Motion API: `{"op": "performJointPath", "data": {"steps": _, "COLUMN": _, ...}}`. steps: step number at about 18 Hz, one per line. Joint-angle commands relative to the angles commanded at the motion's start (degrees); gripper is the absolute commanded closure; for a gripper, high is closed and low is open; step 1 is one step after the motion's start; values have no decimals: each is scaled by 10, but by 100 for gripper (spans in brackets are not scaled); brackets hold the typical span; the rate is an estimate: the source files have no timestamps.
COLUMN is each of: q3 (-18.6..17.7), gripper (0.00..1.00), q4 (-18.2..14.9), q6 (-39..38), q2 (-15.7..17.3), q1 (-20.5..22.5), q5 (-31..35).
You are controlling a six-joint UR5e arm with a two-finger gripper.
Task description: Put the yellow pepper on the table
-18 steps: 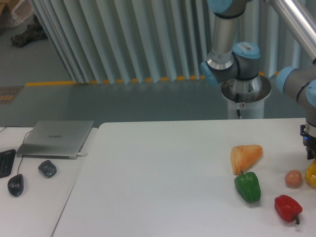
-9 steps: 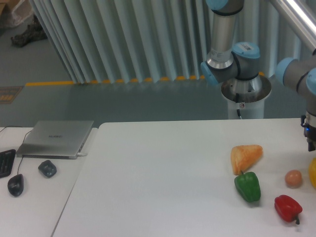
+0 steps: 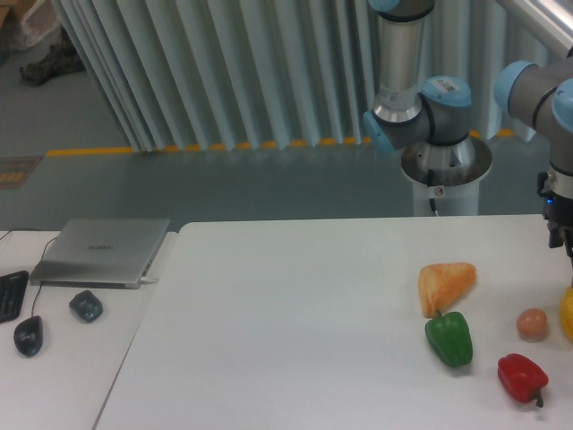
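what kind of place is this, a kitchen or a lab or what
Probably a robotics lab or workshop, not a kitchen: a robot arm on a pedestal behind a white table, a closed laptop on a side desk, and yellow floor tape.

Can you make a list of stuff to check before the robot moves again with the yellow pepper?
1. Yellow pepper on the table: looks so, but only a sliver shows at the right edge. Cannot tell for sure.
2. Gripper let go of the pepper: it sits above the pepper, mostly cut off by the edge. Cannot tell.
3. Nothing touching the pepper: the small brown ball sits just beside it with a gap. Ok.
4. Red pepper and green pepper out of the way: both lie apart from it. Ok.
5. Pepper staying put, not rolling: cannot tell from one picture.
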Motion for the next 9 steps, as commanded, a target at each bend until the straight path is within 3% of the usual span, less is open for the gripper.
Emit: {"op": "performJointPath", "data": {"steps": 9, "q3": -3, "gripper": 0, "q4": 11, "q6": -1, "q2": -7, "q1": -9, "q5": 4}}
